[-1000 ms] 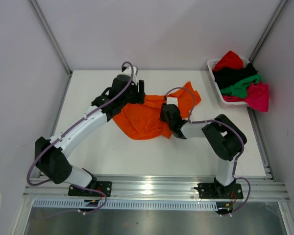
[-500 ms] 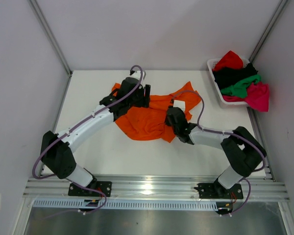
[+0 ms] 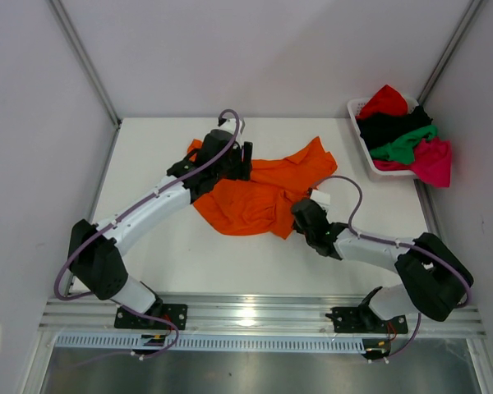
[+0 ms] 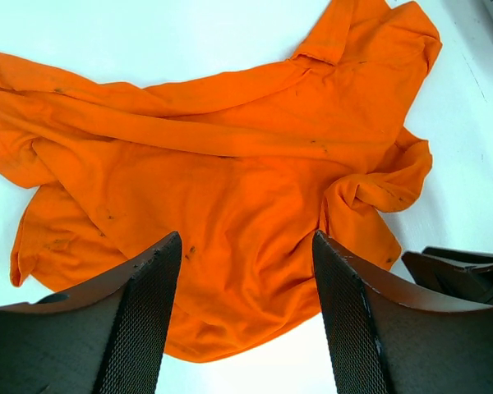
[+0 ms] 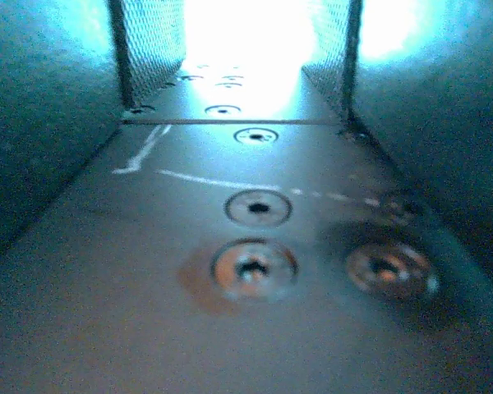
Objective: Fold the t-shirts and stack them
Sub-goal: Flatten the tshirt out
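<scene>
Progress is slight: nothing is folded or stacked yet. On the left, the left gripper (image 4: 246, 240) hovers over the orange t-shirt (image 3: 259, 193), its fingers spread with nothing between them. That shirt lies rumpled on the table (image 3: 148, 156), sleeves and hem bunched rather than flat. Just beside its right edge sits the right gripper (image 3: 306, 212), which by its own camera has its fingers apart and empty. At the far right, the white basket (image 3: 355, 107) holds the red shirt (image 3: 384, 100), black shirt (image 3: 390, 125), green shirt (image 3: 403, 148) and magenta-pink shirt (image 3: 434, 162), the last draped over the rim. By my reading, spreading, folding and stacking all five remain.
</scene>
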Motion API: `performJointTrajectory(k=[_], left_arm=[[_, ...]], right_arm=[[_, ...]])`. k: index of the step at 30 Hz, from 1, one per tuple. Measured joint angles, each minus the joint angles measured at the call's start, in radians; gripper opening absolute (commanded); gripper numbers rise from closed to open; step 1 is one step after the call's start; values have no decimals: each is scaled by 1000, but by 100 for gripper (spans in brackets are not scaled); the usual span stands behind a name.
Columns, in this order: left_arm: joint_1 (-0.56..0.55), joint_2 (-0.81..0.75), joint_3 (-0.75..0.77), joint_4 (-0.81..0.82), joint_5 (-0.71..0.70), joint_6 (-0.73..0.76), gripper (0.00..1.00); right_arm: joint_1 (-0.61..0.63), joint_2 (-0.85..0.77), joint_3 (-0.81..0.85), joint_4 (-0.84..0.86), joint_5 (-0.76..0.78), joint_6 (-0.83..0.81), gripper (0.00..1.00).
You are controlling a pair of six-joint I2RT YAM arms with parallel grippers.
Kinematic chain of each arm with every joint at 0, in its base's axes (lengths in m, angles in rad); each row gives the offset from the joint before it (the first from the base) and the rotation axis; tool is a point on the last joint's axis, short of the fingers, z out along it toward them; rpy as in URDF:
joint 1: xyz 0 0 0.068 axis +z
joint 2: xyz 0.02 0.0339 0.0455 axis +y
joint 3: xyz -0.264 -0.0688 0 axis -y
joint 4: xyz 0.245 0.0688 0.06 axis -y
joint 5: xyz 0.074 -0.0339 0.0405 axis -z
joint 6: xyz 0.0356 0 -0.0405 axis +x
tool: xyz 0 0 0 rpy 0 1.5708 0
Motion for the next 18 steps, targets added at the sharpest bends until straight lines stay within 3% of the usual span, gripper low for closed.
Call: performJointTrajectory(k=[9, 18], left_arm=[[0, 0, 0, 0, 0, 0, 68], [0, -2, 0, 0, -1, 0, 68]], right_arm=[[2, -3, -167, 164, -54, 45, 37], [3, 77, -207, 394, -118, 52, 37]])
